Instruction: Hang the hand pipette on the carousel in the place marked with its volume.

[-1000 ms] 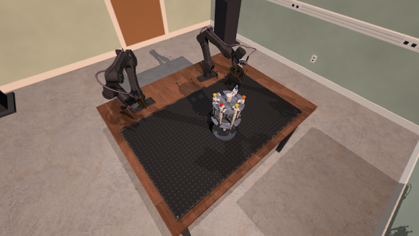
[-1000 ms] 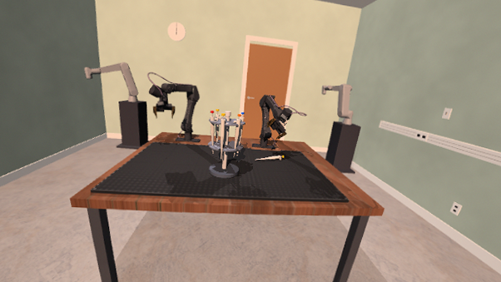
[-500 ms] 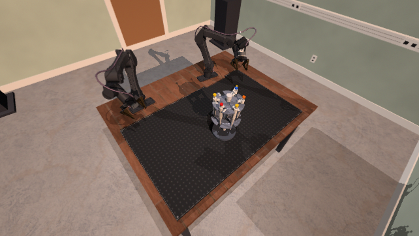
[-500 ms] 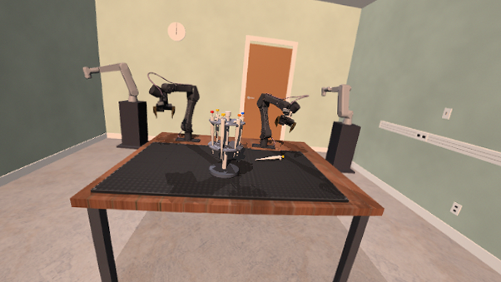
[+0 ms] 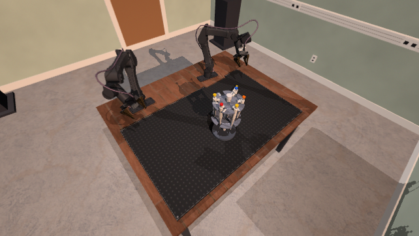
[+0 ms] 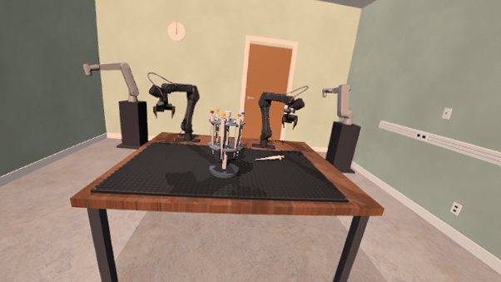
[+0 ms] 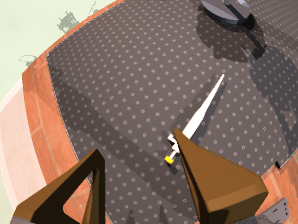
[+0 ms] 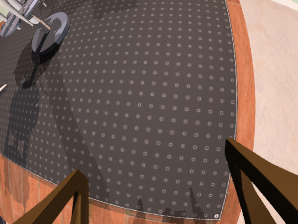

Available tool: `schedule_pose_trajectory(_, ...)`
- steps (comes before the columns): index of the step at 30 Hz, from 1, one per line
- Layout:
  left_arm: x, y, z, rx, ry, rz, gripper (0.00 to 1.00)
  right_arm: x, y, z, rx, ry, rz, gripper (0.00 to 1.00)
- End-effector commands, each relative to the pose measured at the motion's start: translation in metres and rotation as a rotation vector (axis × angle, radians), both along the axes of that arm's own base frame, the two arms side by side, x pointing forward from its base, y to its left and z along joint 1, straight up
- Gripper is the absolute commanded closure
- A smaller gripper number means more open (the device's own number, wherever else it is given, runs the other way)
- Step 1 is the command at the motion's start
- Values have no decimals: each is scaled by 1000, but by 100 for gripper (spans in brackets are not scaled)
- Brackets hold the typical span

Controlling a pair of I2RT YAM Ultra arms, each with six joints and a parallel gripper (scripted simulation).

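Observation:
The loose pipette (image 6: 270, 158) (image 7: 200, 117) lies on the black mat; its yellow push button (image 6: 282, 157) (image 7: 169, 160) is nearest my left gripper. Its printed volume is unreadable. Its tip (image 8: 2, 88) shows at the right wrist view's edge. The carousel (image 5: 224, 132) (image 6: 224, 171) (image 7: 227, 12) (image 8: 52, 37) stands upright, with several pipettes with red, yellow, orange and blue buttons. Slot labels are unreadable. My left gripper (image 5: 243, 64) (image 6: 289, 124) (image 7: 136, 146) is open and empty, above the table behind the pipette. My right gripper (image 5: 139, 113) (image 6: 164, 116) (image 8: 149, 164) is open and empty, away from the carousel.
The black mat (image 5: 170, 182) (image 6: 148, 182) covers most of the wooden table (image 5: 313, 107) (image 6: 81, 201). The carousel stands between the loose pipette and the right arm's side. Two grey arms on dark pedestals (image 6: 133, 124) (image 6: 344, 148) stand beyond the table.

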State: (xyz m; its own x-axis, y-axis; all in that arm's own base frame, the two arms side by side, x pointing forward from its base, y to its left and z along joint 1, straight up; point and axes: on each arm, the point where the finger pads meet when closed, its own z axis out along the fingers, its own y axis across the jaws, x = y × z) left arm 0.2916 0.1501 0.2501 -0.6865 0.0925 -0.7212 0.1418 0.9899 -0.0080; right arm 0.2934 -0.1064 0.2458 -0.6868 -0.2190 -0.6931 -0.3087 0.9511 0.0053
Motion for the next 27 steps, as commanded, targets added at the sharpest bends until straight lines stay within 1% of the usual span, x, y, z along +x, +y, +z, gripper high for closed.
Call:
schedule_pose_trajectory(1, 11, -12, -16, -64, 120, 38, 46, 4, -3, 7, -5, -29, 6, 0)
schedule_pose_trajectory(4, 19, -23, -34, -103, 211, 82, 46, 4, -3, 7, -5, -29, 6, 0)
schedule_pose_trajectory(9, 25, -41, -59, -137, 377, 148, 46, 4, -3, 7, -5, -29, 6, 0)
schedule_pose_trajectory(11, 25, -41, -59, -137, 377, 148, 46, 4, -3, 7, -5, -29, 6, 0)
schedule_pose_trajectory(12, 26, -45, -65, -139, 411, 162, 46, 4, -3, 7, -5, -29, 6, 0)
schedule_pose_trajectory(18, 28, -68, -93, -109, 611, 245, 46, 4, -3, 7, -5, -29, 6, 0)
schedule_pose_trajectory(20, 28, -69, -94, -90, 676, 274, 46, 4, -3, 7, -5, -29, 6, 0)
schedule_pose_trajectory(22, 28, -80, -104, -57, 735, 304, 46, 4, -3, 7, -5, -29, 6, 0)
schedule_pose_trajectory(24, 28, -80, -104, -24, 793, 334, 46, 4, -3, 7, -5, -29, 6, 0)
schedule_pose_trajectory(27, 28, -80, -104, -15, 809, 342, 46, 4, -3, 7, -5, -29, 6, 0)
